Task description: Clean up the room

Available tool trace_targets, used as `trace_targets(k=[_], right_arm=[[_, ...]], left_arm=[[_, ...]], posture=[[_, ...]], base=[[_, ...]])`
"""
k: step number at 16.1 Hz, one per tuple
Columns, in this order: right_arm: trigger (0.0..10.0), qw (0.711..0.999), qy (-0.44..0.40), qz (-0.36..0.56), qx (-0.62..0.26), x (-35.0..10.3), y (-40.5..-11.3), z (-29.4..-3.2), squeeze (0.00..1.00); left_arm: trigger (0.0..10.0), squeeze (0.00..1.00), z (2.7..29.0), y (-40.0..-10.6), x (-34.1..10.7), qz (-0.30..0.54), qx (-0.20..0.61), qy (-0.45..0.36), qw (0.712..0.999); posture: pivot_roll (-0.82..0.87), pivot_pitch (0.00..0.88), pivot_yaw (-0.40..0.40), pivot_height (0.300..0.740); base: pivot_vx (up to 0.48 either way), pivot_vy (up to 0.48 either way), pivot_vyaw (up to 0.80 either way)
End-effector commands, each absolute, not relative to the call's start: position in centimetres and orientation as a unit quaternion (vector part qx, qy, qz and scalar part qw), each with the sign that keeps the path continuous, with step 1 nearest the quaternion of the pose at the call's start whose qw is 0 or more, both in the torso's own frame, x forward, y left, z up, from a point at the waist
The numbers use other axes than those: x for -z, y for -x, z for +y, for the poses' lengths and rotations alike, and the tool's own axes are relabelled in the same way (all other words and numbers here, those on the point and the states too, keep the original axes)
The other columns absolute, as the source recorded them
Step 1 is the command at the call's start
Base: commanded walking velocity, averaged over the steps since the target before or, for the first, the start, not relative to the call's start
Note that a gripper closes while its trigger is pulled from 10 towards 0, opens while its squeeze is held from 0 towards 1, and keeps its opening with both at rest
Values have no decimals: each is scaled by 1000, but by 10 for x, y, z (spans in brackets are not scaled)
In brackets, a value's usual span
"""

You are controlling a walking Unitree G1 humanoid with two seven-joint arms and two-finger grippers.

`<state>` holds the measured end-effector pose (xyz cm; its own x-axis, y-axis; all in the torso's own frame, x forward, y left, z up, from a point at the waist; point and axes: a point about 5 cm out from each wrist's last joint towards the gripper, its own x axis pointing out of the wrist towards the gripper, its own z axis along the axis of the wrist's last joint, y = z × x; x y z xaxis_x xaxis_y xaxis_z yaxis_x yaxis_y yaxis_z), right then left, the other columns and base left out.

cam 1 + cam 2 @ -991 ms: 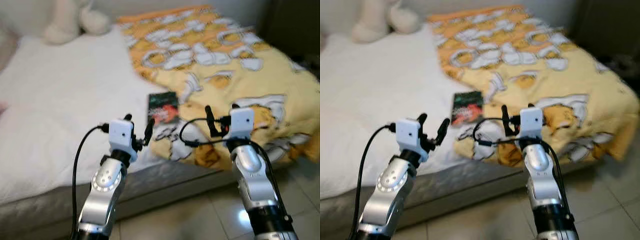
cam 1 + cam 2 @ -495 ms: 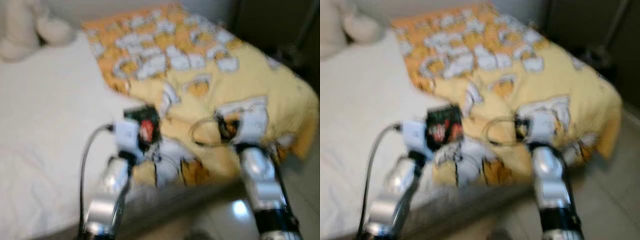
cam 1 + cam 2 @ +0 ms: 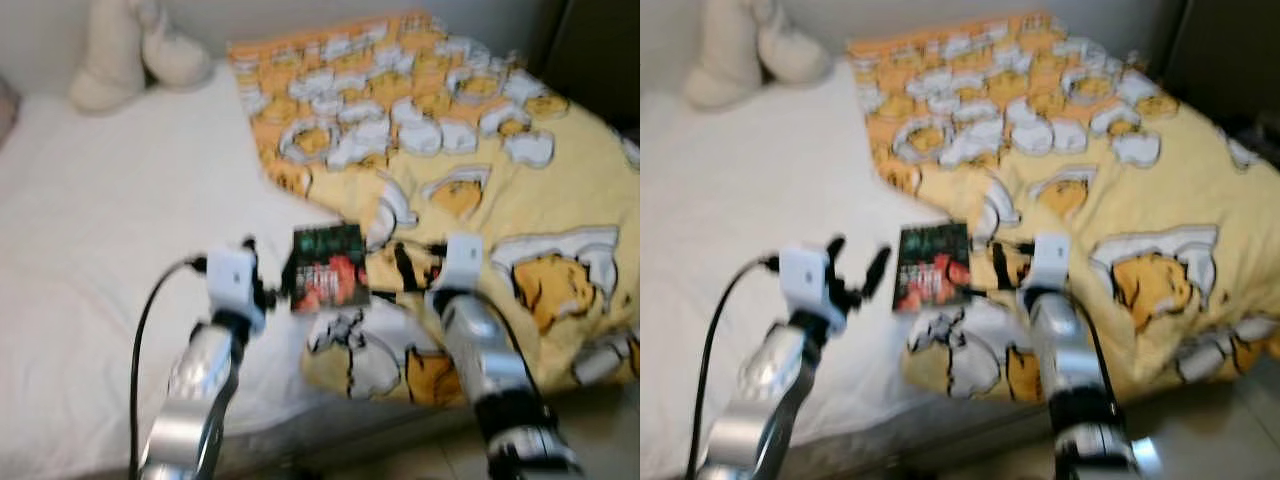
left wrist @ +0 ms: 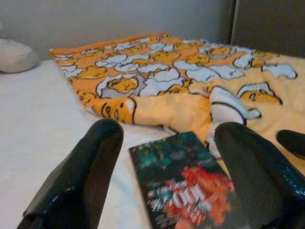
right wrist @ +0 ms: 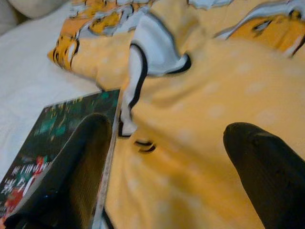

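While both arms reach over the bed (image 3: 120,300), the left gripper (image 3: 852,275) hangs wide open and empty just short of the book (image 4: 188,193), farther from it than the right gripper (image 5: 167,167), also spread and empty. Beyond, the book lies flat against the yellow blanket (image 3: 480,150), long axis running away from the robot.

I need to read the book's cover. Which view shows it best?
The left wrist view: the book lies close, nearly whole, between the open jaws. Both eye views show it small and blurred; the right wrist view catches only part of it.
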<state>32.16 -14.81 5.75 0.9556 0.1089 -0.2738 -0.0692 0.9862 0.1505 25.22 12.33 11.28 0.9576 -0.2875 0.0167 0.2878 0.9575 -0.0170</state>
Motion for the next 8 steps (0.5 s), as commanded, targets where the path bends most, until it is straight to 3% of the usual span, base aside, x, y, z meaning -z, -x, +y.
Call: trace_targets(k=[1, 5, 8], right_arm=[[10000, 984, -90, 143, -58, -57, -325, -131, 0], [10000, 974, -131, 176, -57, -46, -326, -110, 0], [10000, 974, -106, 196, -43, -33, -319, -100, 0]], left_arm=[[10000, 0, 136, -248, -116, -1, 139, -6, 990], [10000, 0, 150, -232, -118, 17, 137, -25, 990], [10000, 0, 158, -226, -119, 31, 132, -32, 990]], posture=[[-11, 59, 167, 740], [60, 94, 189, 740], [69, 120, 193, 740]], base=[[0, 0, 0], [0, 0, 0], [0, 0, 0]])
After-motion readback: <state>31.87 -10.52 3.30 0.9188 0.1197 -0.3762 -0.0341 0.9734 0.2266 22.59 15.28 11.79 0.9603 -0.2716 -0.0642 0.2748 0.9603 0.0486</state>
